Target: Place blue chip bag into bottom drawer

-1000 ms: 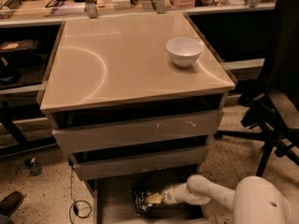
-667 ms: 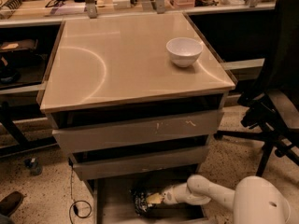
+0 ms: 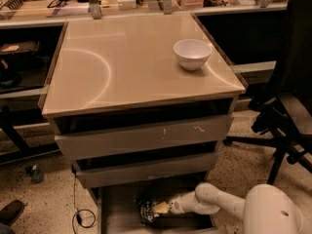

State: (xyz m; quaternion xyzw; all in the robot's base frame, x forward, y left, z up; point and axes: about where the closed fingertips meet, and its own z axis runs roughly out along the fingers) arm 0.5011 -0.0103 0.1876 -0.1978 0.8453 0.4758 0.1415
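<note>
The blue chip bag (image 3: 145,209) is a dark crinkly foil bag lying on the floor of the bottom drawer (image 3: 117,213), which is pulled out below the other two drawers. My white arm reaches in from the lower right, and my gripper (image 3: 161,208) sits at the bag's right edge, inside the drawer. The bag's lower part ends just above the frame's bottom edge.
A white bowl (image 3: 192,53) stands on the cabinet top (image 3: 122,67) at the back right. A black office chair (image 3: 287,116) stands to the right. A cable (image 3: 80,217) lies on the speckled floor at the left. A cluttered bench runs behind.
</note>
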